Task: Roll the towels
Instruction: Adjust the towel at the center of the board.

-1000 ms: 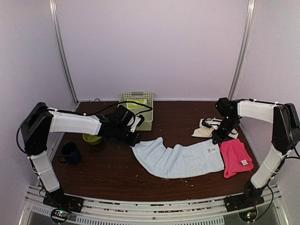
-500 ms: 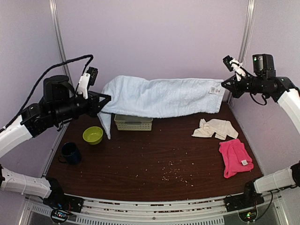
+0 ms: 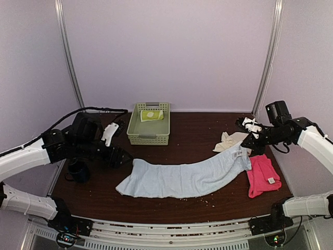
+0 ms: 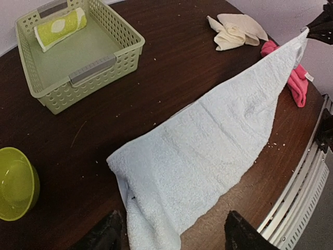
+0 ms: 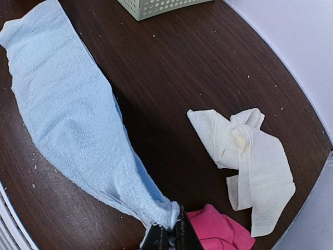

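Blue towel [image 5: 78,125], seemingly between right fingers [image 5: 185,237]

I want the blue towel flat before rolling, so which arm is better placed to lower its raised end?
Right. The right fingers pinch the blue towel at its raised end; the left fingers stand open, holding nothing.

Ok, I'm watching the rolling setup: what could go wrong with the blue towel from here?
Only the right gripper pinches the light blue towel, one corner raised; the left gripper is open over the loose end, so a pull could drag and bunch it. The raised end is beside the pink towel and could drop onto it.
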`<state>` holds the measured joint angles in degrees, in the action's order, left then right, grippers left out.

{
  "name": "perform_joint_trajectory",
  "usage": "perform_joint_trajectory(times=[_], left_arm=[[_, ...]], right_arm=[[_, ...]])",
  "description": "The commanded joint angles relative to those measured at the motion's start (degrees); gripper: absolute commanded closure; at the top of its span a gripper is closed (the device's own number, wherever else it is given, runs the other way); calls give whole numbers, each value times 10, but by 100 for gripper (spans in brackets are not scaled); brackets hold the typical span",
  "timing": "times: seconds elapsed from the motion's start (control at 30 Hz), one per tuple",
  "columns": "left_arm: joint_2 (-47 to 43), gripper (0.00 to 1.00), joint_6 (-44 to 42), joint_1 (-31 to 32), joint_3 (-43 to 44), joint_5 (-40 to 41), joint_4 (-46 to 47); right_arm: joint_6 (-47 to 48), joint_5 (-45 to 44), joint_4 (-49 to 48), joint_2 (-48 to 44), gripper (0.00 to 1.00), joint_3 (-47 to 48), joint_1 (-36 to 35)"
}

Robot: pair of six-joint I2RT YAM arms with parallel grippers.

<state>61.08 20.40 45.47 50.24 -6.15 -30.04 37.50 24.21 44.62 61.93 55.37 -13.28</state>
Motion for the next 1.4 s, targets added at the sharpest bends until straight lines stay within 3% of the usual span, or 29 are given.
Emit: perform_joint_trajectory(times=[0.0, 0.1, 0.3, 0.43, 0.67, 0.83, 0.93, 0.97, 1.03, 1.13, 1.27, 1.37], left_arm=[[127, 37, 3, -23, 57, 60, 13], [213, 46, 20, -55, 76, 24, 11], [266, 39, 42, -81, 60, 22, 77], [295, 46, 27, -97, 62, -12, 123], [353, 63, 8, -101, 98, -55, 123], [353, 51, 9, -101, 96, -51, 112], [352, 76, 3, -101, 89, -50, 112], [349, 80, 4, -101, 87, -50, 112], [332, 84, 6, -101, 85, -47, 111], [275, 91, -3, -101, 89, -37, 108], [201, 100, -30, -101, 131, -1, 75], [146, 100, -45, -101, 165, 21, 67]], right_arm=[[39, 16, 23, 6, 93, 16, -9], [83, 28, 54, 0, 99, 3, -13], [123, -42, 71, -5, 91, -79, -21], [116, -50, 61, 9, 96, -104, -21], [96, -18, 51, 36, 93, -79, -21], [92, -15, 54, 53, 77, -68, -21], [106, 20, 92, 72, 80, -52, -21], [117, 43, 110, 78, 80, -43, -21], [121, 68, 133, 84, 83, -21, -21], [113, 87, 145, 76, 99, 3, -21], [76, 88, 118, 65, 100, 48, -20], [-20, 6, 24, 56, 100, 95, -13]])
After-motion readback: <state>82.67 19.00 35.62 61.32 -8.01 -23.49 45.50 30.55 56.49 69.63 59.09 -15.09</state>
